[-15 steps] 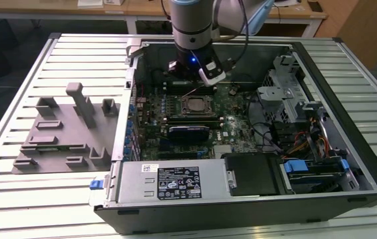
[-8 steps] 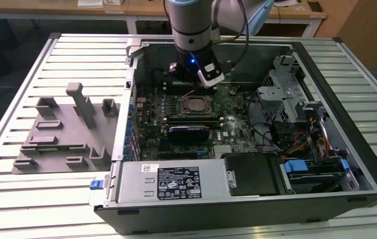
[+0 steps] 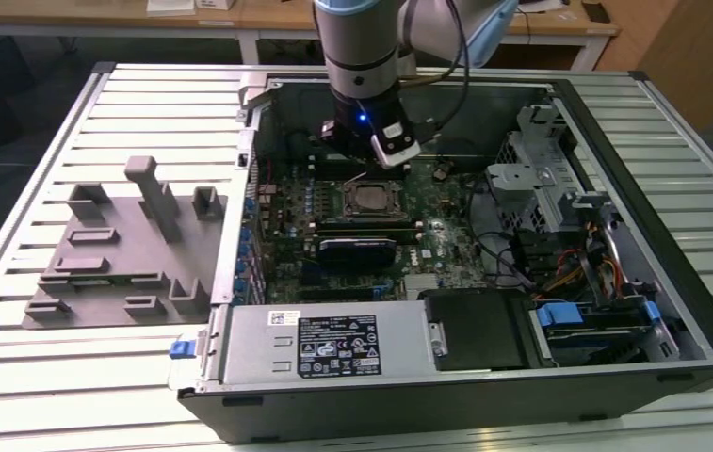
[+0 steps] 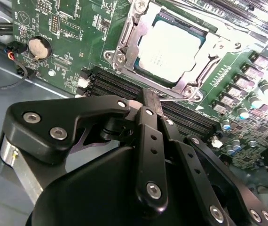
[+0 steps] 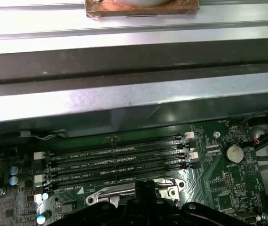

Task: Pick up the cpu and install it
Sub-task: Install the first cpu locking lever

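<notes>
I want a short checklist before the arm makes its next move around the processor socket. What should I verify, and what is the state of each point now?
1. The cpu lies flat inside the socket frame: ok in the second wrist view.
2. Nothing lies on top of the cpu: ok.
3. Gripper is empty: ok, its fingers are closed together with nothing between them.
4. Gripper is apart from the cpu: ok, the tips are over the memory slots beside the socket.
5. Socket frame is locked down: cannot tell.
6. Cables on the exterior view's right are away from the arm: ok.
</notes>
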You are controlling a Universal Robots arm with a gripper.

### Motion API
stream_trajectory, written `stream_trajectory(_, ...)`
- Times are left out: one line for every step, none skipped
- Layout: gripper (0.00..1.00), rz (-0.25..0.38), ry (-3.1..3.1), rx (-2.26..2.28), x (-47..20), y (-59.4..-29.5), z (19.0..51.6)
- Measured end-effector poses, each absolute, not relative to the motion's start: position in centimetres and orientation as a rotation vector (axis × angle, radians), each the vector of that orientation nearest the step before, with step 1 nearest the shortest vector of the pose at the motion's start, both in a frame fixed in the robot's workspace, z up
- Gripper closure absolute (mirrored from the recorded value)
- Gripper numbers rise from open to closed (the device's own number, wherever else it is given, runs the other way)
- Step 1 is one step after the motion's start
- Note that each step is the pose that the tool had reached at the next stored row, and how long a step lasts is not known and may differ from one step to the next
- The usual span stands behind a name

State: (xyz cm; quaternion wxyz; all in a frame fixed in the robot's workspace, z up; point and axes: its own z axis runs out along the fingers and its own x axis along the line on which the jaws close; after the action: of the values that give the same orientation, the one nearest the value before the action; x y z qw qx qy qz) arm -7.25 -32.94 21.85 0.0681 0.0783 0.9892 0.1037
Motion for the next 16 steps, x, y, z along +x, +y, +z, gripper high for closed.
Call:
stream_trajectory(0.89, 0.31, 2.979, 0.239, -7.25, -32.82, 21.77)
stream_trajectory(0.89, 0.306, 2.979, 0.242, -7.25, -32.76, 21.68)
stream_trajectory(0.89, 0.303, 2.979, 0.243, -7.25, -32.73, 21.58)
stream_trajectory(0.89, 0.299, 2.979, 0.245, -7.25, -32.71, 21.49)
stream_trajectory(0.89, 0.295, 2.979, 0.246, -7.25, -32.67, 21.42)
stream_trajectory(0.89, 0.293, 2.979, 0.247, -7.25, -32.61, 21.37)
stream_trajectory(0.89, 0.292, 2.979, 0.247, -7.25, -32.53, 21.33)
stream_trajectory(0.89, 0.291, 2.977, 0.247, -7.25, -32.47, 21.3)
stream_trajectory(0.89, 0.291, 2.974, 0.247, -7.26, -32.42, 21.27)
stream_trajectory(0.89, 0.291, 2.97, 0.246, -7.27, -32.37, 21.23)
stream_trajectory(0.89, 0.29, 2.965, 0.246, -7.28, -32.31, 21.2)
stream_trajectory(0.89, 0.29, 2.96, 0.246, -7.29, -32.25, 21.16)
stream_trajectory(0.89, 0.29, 2.956, 0.246, -7.3, -32.19, 21.12)
stream_trajectory(0.89, 0.289, 2.953, 0.246, -7.31, -32.15, 21.05)
stream_trajectory(0.89, 0.289, 2.952, 0.246, -7.32, -32.13, 20.97)
stream_trajectory(0.89, 0.287, 2.952, 0.247, -7.33, -32.09, 20.87)
